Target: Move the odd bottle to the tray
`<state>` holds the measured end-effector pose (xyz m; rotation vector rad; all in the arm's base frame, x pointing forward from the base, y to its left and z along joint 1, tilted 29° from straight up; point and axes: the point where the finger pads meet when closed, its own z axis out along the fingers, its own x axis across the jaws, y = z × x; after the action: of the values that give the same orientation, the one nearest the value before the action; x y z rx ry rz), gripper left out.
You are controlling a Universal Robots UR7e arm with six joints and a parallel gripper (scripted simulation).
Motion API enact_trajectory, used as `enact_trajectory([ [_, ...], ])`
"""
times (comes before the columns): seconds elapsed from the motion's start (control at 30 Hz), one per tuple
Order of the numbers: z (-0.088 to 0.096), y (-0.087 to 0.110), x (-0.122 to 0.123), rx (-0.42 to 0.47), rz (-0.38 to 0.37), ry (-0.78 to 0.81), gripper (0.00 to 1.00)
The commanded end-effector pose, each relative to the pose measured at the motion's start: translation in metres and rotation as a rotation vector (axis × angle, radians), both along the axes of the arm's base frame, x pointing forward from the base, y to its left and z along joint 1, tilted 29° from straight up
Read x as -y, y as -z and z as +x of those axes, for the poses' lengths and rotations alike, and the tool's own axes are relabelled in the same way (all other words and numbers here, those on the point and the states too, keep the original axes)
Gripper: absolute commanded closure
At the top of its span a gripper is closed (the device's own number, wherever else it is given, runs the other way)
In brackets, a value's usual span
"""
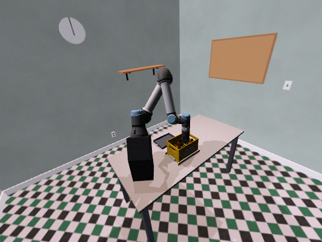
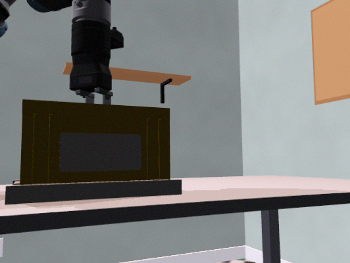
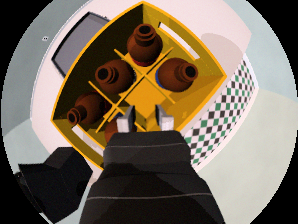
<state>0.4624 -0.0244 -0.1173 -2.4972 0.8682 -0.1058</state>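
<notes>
The yellow crate [image 1: 187, 150] [image 2: 156, 144] [image 3: 75, 79] stands on the table and holds brown bottles. In the wrist view I see one bottle [image 3: 144, 42] at the far end, two in the middle row [image 3: 115, 75] [image 3: 177, 72] and one on the left [image 3: 85, 108]; a fifth is mostly hidden under my gripper. My gripper [image 1: 184, 141] [image 2: 97, 98] [image 3: 145, 111] points straight down into the crate's top. Its fingers stand apart with nothing between them, over a cell near the crate's middle. The dark tray [image 1: 163, 140] [image 3: 72, 43] lies flat beside the crate.
The arm's black pedestal [image 1: 140, 157] stands on the table left of the crate. The crate rests on a dark base [image 2: 92, 192]. A wall shelf [image 1: 141, 69] hangs behind the arm. The table edge [image 1: 212, 151] runs close on the crate's right.
</notes>
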Motion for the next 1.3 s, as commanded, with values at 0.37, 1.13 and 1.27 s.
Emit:
enact_trajectory([
  [0.37,0.0,0.0,0.0,0.001,-0.001,0.0,0.0],
  [1.13,-0.002,-0.007,0.004,0.001,-0.001,0.0,0.0],
  [1.27,-0.004,-0.015,0.008,0.001,-0.001,0.0,0.0],
])
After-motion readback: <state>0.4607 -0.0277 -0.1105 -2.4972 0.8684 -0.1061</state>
